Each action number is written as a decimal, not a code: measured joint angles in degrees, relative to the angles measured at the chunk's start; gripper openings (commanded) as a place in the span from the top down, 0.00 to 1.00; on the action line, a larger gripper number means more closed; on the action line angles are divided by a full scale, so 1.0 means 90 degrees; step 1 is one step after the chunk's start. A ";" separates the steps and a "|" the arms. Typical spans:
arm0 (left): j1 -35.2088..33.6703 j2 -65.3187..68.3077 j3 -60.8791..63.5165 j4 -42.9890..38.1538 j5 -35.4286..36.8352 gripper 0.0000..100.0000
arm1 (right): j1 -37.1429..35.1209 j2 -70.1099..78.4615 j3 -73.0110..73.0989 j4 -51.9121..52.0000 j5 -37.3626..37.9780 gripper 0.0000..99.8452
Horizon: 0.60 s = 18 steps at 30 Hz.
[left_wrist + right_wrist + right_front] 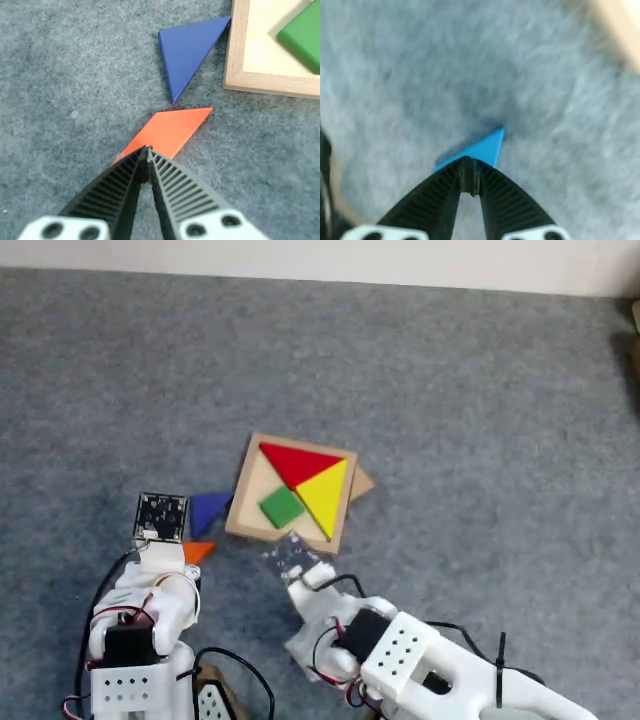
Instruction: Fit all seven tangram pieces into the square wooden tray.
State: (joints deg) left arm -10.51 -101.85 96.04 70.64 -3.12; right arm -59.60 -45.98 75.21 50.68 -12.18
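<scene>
On the near side of the tray [262,480], our right fingers [449,196] are closed just over the light-blue triangle [482,147]; we should grip it and carry it level over the rim. Our left fingers [124,186], closed, touch the orange parallelogram [170,131] on the carpet [450,370], left of the tray.

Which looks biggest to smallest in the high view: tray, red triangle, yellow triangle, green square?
1. tray
2. red triangle and yellow triangle: they look alike, so I won't rank them
3. green square
</scene>
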 measured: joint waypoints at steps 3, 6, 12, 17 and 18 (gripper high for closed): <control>0.0000 0.0000 0.0000 0.0000 0.0000 1.00 | 0.0567 0.0010 0.0000 -0.0508 0.0479 1.00; 0.0000 0.0000 0.0000 0.0000 0.0000 1.00 | 0.1143 0.0020 0.0010 -0.0987 0.0889 1.00; 0.0000 0.0000 0.0000 0.0000 0.0000 1.00 | 0.1768 0.0020 -0.0088 -0.1280 0.1446 0.99; 0.0000 0.0000 0.0000 0.0000 0.0000 1.00 | 0.1788 0.0020 -0.1084 0.0049 0.1407 0.97; 0.0000 0.0000 0.0000 0.0000 0.0000 1.00 | 0.1788 0.0020 -0.1328 0.0381 0.1192 0.94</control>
State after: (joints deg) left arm -10.51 -101.85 96.04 70.64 -3.12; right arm -43.52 -45.80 63.25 54.11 -1.45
